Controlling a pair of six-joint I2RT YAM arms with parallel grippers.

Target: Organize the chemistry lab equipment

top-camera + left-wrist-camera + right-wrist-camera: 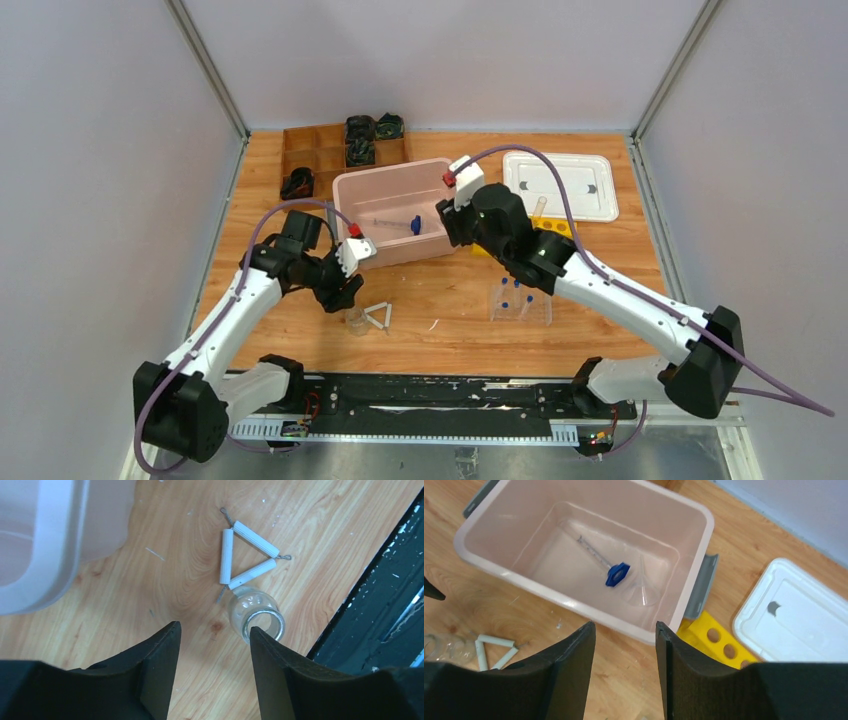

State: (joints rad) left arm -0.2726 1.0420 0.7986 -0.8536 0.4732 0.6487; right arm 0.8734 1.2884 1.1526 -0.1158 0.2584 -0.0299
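Small clear beaker [252, 605] next, by the surface's [165, 580] near edge.
We judge it light, slick, fragile: pinch the rim gently. Left gripper [215, 630] and right gripper [624, 630] both released, empty.

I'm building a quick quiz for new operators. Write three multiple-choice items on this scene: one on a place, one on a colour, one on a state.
1. Where is the clear funnel? A. in the yellow rack; B. inside the pink bin; C. in the brown box.
2. What colour is the knob on the rod? A. red; B. green; C. blue.
3. The bin's white lid is: A. off, flat on the table; B. shut on the bin; C. leaning inside the bin.

Key:
1. B, the funnel lies on the bin's floor.
2. C, the knob is plainly blue.
3. A, the bin stands open and the lid lies apart from it.
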